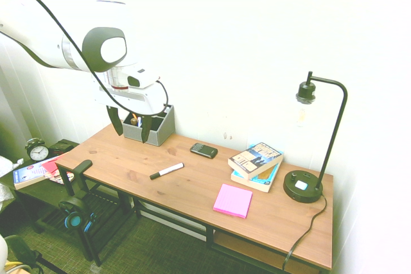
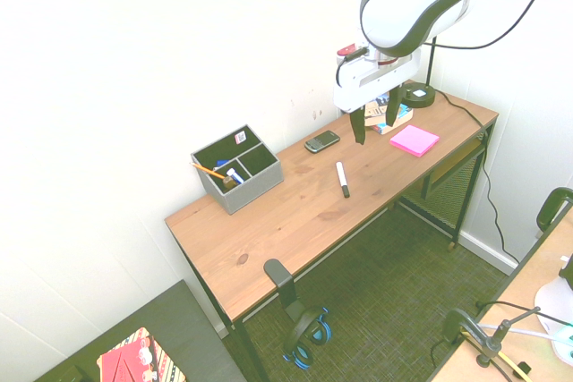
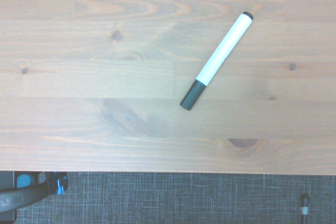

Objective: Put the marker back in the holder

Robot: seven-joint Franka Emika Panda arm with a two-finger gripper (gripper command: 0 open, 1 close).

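While the marker (image 1: 166,171) lies untouched on the table (image 1: 192,187), I log the step in hand as the approach before the pick-up: my tool (image 2: 374,120) hangs above the wood, pointing straight down, jaws spread wide and holding nothing.

Item, marker: slim white barrel, black cap at one end, small dark tip at the other; lying flat and slantwise on the boards, near the front edge, between the phone (image 1: 203,151) and that edge. Clear of everything else.

Item, holder (image 2: 237,168): grey open-topped box with compartments, standing at the far end of the table by the wall, well apart from the marker; an orange pencil (image 2: 211,170) leans in it.

Next move, as I judge it: descend over the barrel's middle, turn the jaws across its length, close, lift, then carry it to a free compartment.
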